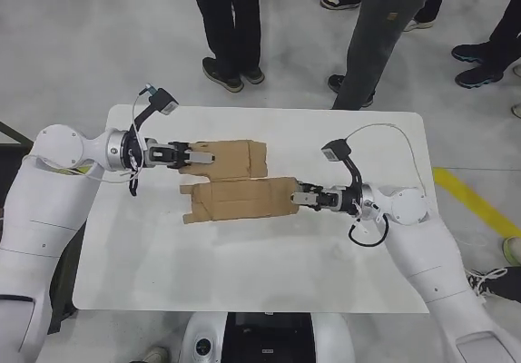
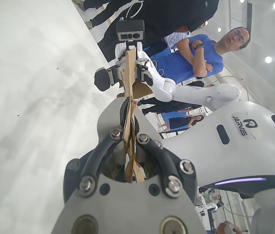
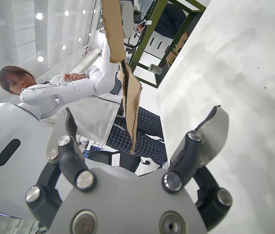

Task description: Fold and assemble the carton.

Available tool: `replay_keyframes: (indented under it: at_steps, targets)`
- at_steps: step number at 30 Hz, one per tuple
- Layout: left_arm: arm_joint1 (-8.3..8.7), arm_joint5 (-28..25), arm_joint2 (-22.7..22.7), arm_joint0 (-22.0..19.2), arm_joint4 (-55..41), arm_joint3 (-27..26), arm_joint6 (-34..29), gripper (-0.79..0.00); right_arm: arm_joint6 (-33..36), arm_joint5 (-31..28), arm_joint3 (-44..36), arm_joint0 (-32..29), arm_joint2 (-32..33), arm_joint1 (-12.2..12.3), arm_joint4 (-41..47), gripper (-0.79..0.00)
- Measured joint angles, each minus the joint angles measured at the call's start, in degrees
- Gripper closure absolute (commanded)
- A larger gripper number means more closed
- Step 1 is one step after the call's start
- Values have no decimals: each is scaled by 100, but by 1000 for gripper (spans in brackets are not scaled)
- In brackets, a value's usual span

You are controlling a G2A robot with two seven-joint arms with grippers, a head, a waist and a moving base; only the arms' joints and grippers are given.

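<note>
left end effector (image 2: 128,109), over the far half of the white table (image 1: 242,272), is clamping one end of the flattened brown carton (image 1: 242,198) held level there, while the right end effector (image 1: 301,196) is bracketing the opposite end, jaws spread apart.

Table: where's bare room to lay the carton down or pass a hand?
Free: the wide strip of table between carton and robot-side edge; the far corner beyond the right gripper. Crowded: the middle band, left gripper clamping the carton.
</note>
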Motion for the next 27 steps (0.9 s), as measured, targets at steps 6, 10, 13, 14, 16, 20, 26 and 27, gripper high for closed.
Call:
replay_keyframes:
  at_steps: [6,10,13,14,16,20,26,27]
  targets:
    - [12,-50,115,26,1,-38,50,0,40,-20,21,37,-183,-19,100,-717]
    - [19,-80,182,1,44,-25,80,0,39,-20,69,74,-247,-17,93,-391]
    - [23,-93,218,-19,32,-5,94,0,41,-17,77,94,-283,-12,115,-292]
    - [24,-94,233,-25,16,4,95,0,43,-15,79,100,-296,-9,127,-268]
    - [25,-99,257,-32,-2,25,99,0,45,-14,85,109,-311,-4,140,-200]
    - [28,-116,305,-61,-10,73,117,0,39,-19,96,130,-348,6,173,-160]
    - [35,-136,362,-89,3,92,136,0,32,-27,143,161,-402,17,188,-86]
    - [37,-139,368,-92,4,95,140,0,30,-28,149,166,-409,18,193,-37]
